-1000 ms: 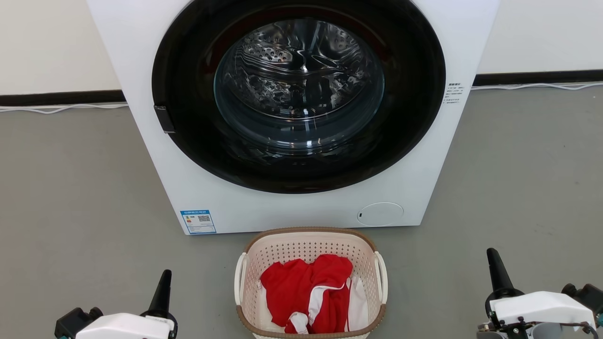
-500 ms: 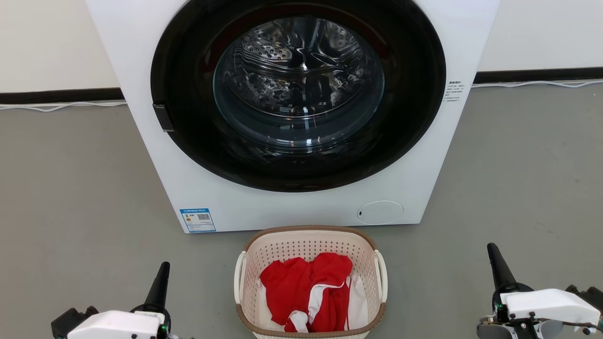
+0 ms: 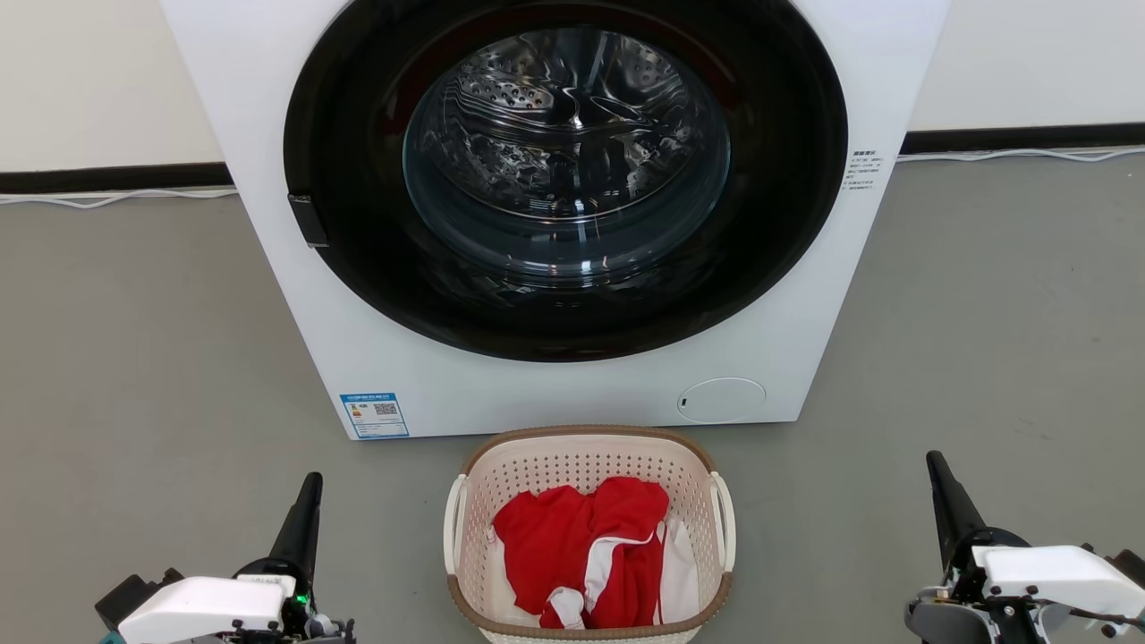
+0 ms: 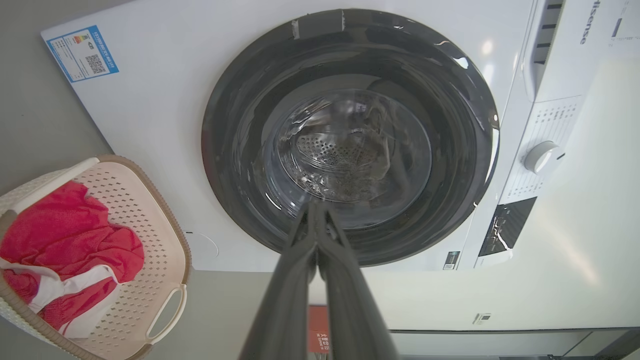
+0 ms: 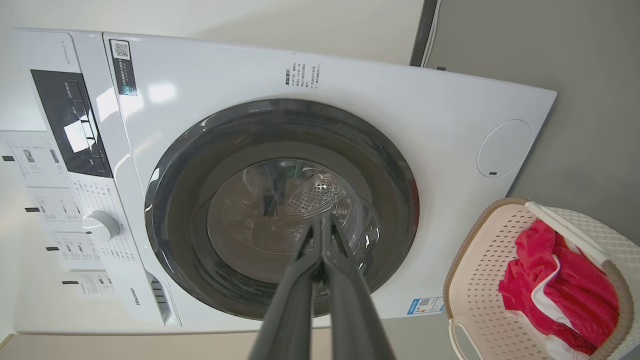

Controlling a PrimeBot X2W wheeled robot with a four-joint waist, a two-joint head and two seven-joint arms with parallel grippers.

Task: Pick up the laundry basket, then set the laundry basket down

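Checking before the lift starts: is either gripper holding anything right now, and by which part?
Nothing is held. The left gripper and right gripper are both shut on air, either side of the laundry basket, touching neither white handle.

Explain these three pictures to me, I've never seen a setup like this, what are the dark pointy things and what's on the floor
The dark pointy things are the robot's two grippers, each a pair of long fingers pressed together. The wide picture comes from a camera on its head, looking down: the left gripper is at the lower left, the right gripper at the lower right. Both are shut and hold nothing.

The other two pictures come from cameras on each wrist, looking along that arm's own fingers, so the room appears tilted there.

On the grey floor stands a white washer with its round door shut. In front of it, between the grippers, sits the laundry basket, holding red and white clothes. Neither gripper touches it.
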